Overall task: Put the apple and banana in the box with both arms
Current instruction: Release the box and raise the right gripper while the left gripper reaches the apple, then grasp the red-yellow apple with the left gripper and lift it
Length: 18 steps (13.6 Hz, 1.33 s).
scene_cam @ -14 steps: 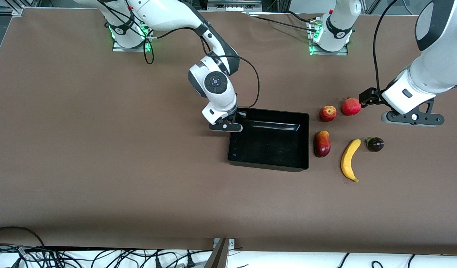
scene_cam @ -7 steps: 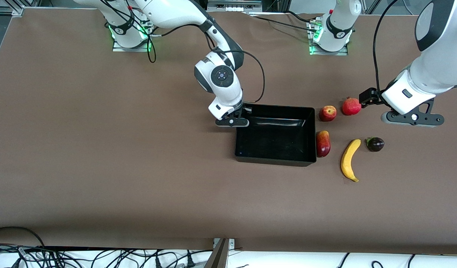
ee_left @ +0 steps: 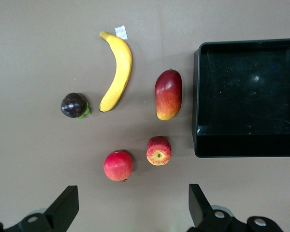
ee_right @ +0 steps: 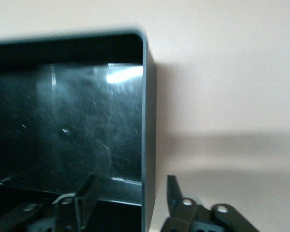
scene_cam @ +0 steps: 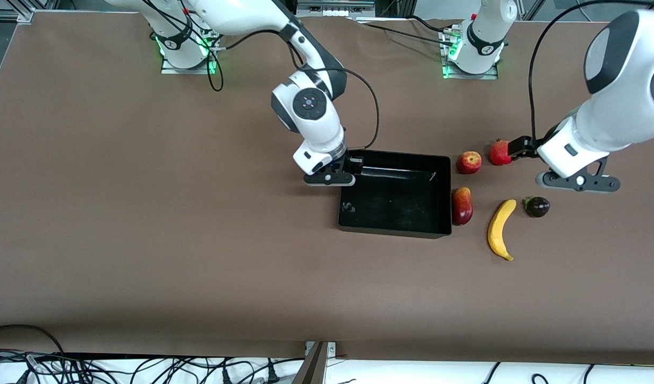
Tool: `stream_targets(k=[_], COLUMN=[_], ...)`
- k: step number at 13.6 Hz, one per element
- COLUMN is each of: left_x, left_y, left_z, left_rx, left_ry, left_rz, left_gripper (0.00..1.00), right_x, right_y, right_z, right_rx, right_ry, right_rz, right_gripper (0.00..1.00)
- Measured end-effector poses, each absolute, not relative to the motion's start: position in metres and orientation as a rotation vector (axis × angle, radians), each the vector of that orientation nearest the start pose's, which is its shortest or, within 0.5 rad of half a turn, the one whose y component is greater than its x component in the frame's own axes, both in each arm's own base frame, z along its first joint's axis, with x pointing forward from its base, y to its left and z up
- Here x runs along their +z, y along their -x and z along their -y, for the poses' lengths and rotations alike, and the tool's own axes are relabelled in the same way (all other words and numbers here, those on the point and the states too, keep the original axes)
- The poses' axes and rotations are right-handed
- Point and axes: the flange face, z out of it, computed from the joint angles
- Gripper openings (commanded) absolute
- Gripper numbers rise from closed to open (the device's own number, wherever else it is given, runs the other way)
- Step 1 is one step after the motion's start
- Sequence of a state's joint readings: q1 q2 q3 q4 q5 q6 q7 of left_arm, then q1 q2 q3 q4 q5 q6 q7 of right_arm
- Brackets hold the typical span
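The black box (scene_cam: 394, 229) lies mid-table, its wall (ee_left: 195, 96) close beside the fruit. My right gripper (scene_cam: 350, 165) is at the box corner nearest the right arm's base. It is open, one finger inside and one outside the wall (ee_right: 146, 121), and its pads stand off the plastic around the right gripper's gap (ee_right: 131, 179). The apple (scene_cam: 469, 162) (ee_left: 158, 150) sits just off the box corner toward the left arm's end. The banana (scene_cam: 500, 228) (ee_left: 117, 70) lies nearer the front camera. My left gripper (scene_cam: 577, 184) (ee_left: 131, 188) hangs open and empty over the table by the fruit.
A round red fruit with a crown tip (scene_cam: 498, 153) (ee_left: 118, 165) sits beside the apple, partly covered by the left wrist. An elongated red-and-yellow fruit (scene_cam: 461, 206) (ee_left: 168, 94) lies against the box's side. A dark purple fruit (scene_cam: 537, 206) (ee_left: 75, 105) sits beside the banana.
The right gripper dragged the box toward the fruit, then opened and let go of the wall. The left arm shifted slightly toward the fruit.
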<state>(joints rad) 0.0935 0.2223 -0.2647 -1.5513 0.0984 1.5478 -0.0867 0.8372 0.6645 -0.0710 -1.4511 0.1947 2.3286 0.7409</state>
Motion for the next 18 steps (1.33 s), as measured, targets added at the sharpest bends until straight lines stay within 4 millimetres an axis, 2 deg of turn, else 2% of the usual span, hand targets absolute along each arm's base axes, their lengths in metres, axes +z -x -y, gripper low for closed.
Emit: stream_targets(k=[2,3,5,7,10,13,16,18], left_x=[0.485,0.473,0.447,0.423,0.397,0.376,0.347,0.323], left_y=[-0.605,-0.608,-0.615,-0.620,-0.620,-0.617,-0.605,-0.574], left_z=[0.078,0.077,0.073,0.071,0.075,0.068,0.066,0.069], left_rx=[0.380,0.411,0.469,0.515,0.564,0.551,0.485,0.409], left_ry=[3.053,3.052,3.053,3.056,3.053,3.059,3.097,3.088], left_rz=[-0.153,-0.175,-0.200,-0.230,-0.391,-0.564,-0.584,-0.610], left_gripper=[1.00,1.00,1.00,1.00,1.00,1.00,1.00,1.00], right_x=[0.380,0.414,0.477,0.520,0.561,0.597,0.625,0.624], right_y=[-0.548,-0.561,-0.580,-0.583,-0.565,-0.539,-0.515,-0.516], right_z=[-0.480,-0.448,-0.372,-0.307,-0.240,-0.168,-0.128,-0.102], right_rx=[-0.116,-0.119,-0.089,-0.013,0.092,0.127,0.098,0.091], right_ry=[2.940,2.962,3.013,3.037,3.018,3.011,3.036,3.038], right_rz=[-0.031,0.002,0.069,0.137,0.096,0.045,0.068,0.134], right_gripper=[1.00,1.00,1.00,1.00,1.00,1.00,1.00,1.00])
